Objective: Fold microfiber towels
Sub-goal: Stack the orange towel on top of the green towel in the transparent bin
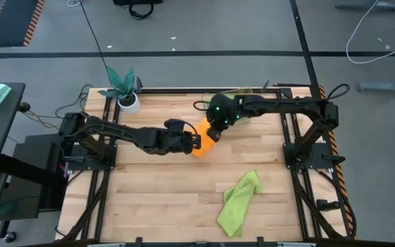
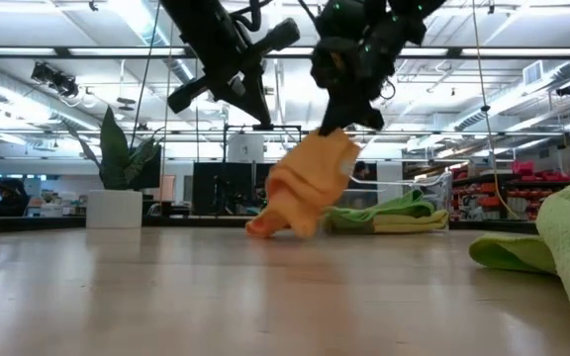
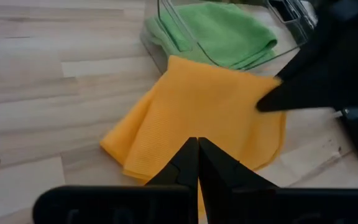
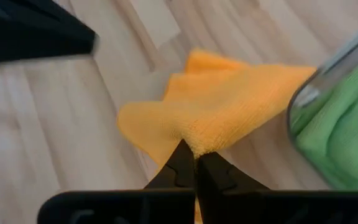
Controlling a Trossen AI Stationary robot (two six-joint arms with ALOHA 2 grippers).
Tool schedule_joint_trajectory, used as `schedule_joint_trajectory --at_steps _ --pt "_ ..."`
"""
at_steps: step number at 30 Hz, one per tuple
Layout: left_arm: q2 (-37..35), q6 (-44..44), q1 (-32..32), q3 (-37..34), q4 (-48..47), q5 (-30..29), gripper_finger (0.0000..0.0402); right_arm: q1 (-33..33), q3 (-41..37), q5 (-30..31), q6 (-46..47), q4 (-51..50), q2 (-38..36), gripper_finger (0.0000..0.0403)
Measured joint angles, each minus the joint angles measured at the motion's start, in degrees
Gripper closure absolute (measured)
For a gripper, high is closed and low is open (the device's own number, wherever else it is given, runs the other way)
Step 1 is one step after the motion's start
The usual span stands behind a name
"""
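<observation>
The right gripper [image 4: 195, 155] is pinching the top edge of the orange towel [image 2: 305, 188] between fully closed fingers, lifting it so it is hanging with its lower edge trailing on the tabletop [image 1: 163, 206] near the middle. The left gripper [image 3: 197, 146] is hovering just beside and above the orange cloth, its fingers pressed together around nothing. Behind the orange towel, a green towel [image 3: 229, 31] is lying in a clear container [image 3: 179, 37]. Another lime green towel [image 1: 238, 200] is lying crumpled well apart, toward the front right.
</observation>
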Motion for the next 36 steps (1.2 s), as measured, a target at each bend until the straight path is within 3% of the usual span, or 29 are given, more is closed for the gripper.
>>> schedule_joint_trajectory --at_steps 19,27,31,36 --pt "0.02 1.55 2.81 0.00 -1.25 0.00 0.0391 -9.44 13.37 1.44 -7.12 -12.18 0.01 0.0403" --pt "0.02 1.68 2.78 0.00 -2.37 0.00 0.0378 -15.64 24.64 1.83 -10.88 -17.60 0.01 0.0403" --pt "0.02 1.67 2.78 0.00 -2.63 -0.01 0.0383 -18.58 30.69 5.30 -13.93 -23.80 0.01 0.0403" --pt "0.02 1.67 3.46 0.00 -3.09 -0.03 0.0392 -23.97 34.37 5.33 -14.89 -26.32 0.01 0.0403"
